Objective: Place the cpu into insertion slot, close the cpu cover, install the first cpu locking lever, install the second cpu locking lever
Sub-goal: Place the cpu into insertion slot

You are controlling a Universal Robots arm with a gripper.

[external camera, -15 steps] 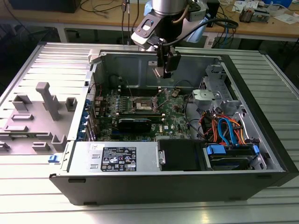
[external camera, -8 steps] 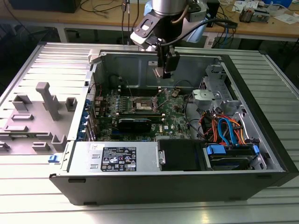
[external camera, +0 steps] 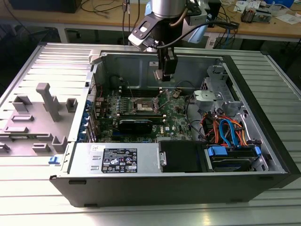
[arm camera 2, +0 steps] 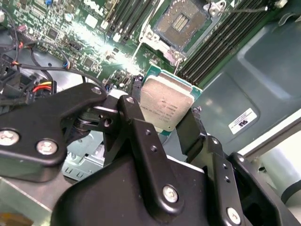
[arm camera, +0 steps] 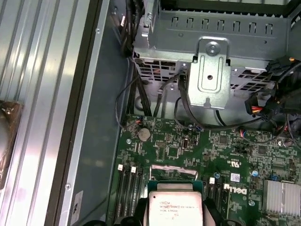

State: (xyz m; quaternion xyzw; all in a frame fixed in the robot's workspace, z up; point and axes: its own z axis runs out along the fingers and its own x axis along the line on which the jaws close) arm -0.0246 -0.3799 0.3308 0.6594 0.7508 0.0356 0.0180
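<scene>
**Gripped, not yet seated**

In the second wrist view the black fingers [arm camera 2: 141, 136] pinch the cpu [arm camera 2: 165, 106] by opposite edges, parted just its width, near the uncovered socket [arm camera 2: 181, 21]. In the first wrist view it hangs over the motherboard [arm camera: 174, 150]. In the exterior view the fingers [external camera: 164, 75] seem above the socket [external camera: 143, 104].

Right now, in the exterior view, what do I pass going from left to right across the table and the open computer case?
Grey plastic fixture blocks → open insertion slot → gripper holding the cpu → silver drive bracket → orange and blue cables.
</scene>
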